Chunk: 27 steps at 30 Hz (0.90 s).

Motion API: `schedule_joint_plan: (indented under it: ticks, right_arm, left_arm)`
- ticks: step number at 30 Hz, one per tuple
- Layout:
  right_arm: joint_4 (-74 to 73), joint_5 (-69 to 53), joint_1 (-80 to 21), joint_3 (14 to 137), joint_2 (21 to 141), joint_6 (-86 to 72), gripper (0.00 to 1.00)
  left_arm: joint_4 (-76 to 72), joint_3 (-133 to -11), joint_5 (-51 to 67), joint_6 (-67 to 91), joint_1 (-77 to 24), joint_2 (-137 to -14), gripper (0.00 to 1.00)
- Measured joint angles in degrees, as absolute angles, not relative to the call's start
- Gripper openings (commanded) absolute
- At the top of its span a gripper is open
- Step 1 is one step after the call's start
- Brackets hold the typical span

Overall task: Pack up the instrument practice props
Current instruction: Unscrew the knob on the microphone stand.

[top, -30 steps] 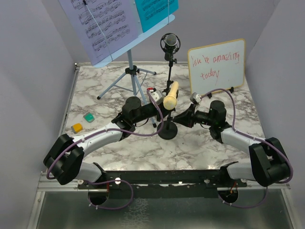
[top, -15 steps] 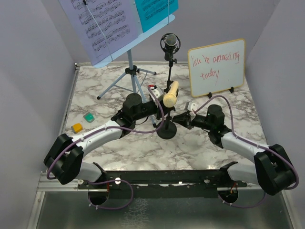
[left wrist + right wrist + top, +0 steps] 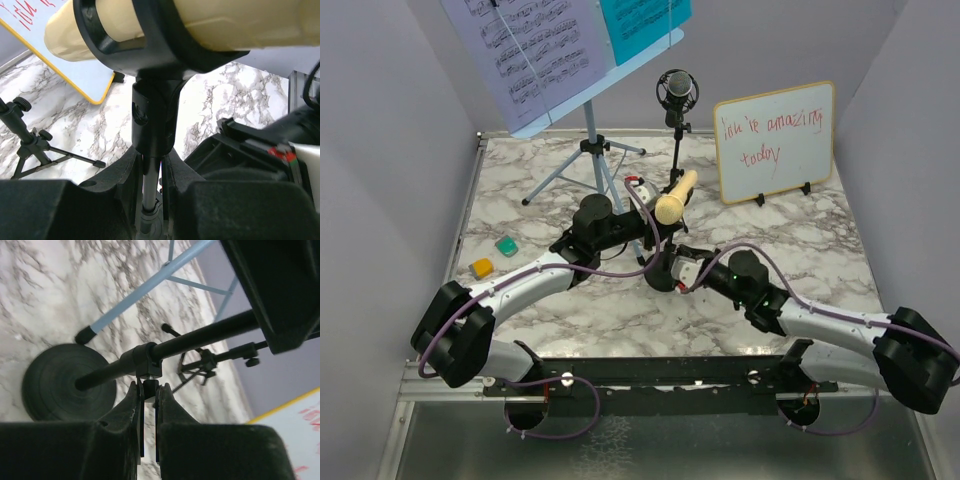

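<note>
At mid-table, left pincer: jaws closed on the thin pole, fingers flanking it just below the black clip. The clip holds the cream microphone tilted, head toward the near left.

Right pincer: jaws pinched shut on a small knob under the collar, low on the same pole and near its round base. From above, this pincer reaches in from the right and the left pincer from the left; the base is mostly hidden beneath them.

In the way: one foot of the music rack's tripod sits just beside the round base. The small tripod of the black microphone stands just behind the pole, toward the far side.

Writing:
- whiteboard, far right, propped upright: red handwriting, "you're amazing today".
- printed music sheet: staves and notes, no title legible.
- no brand marks legible anywhere.

Count:
- microphones: 2 (cream, black)
- sheets: 2, the printed one and a cyan sheet to its right, both on the light-blue music rack at far left
- racks: 1
- whiteboards: 1
- blocks: 2, green block and orange block, near left, close together, well apart from the pole

All of it stands on the marble-patterned table.
</note>
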State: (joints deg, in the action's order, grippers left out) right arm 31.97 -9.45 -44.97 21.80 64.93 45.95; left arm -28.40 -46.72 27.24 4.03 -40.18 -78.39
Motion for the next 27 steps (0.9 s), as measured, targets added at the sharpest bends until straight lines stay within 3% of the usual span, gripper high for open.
schedule_joint_plan:
  ticks: [9,16,19,21,24,27]
  right_arm:
    - [38.1,16.8,-59.6,20.3,70.1,70.9,0.00]
    - [41.3,25.6,-64.0,20.3,74.7,86.5,0.04]
    - [41.6,26.6,-64.5,20.4,75.2,87.8,0.12]
    - [40.8,26.6,-64.5,20.8,74.7,85.8,0.24]
    - [36.6,25.6,-64.4,22.0,72.9,79.1,0.43]
    - [31.0,20.4,-65.6,23.2,69.8,68.6,0.52]
  left_arm:
    - [-29.4,-46.0,27.3,3.9,-40.1,-78.2,0.00]
    - [-30.3,-45.6,27.4,3.9,-40.1,-78.2,0.00]
    - [-30.5,-45.5,27.5,3.8,-40.1,-78.2,0.00]
    - [-30.8,-45.3,27.4,3.7,-40.1,-78.1,0.00]
    - [-31.0,-45.1,27.4,3.5,-40.2,-78.0,0.00]
    - [-31.1,-45.0,27.4,3.0,-40.4,-78.0,0.00]
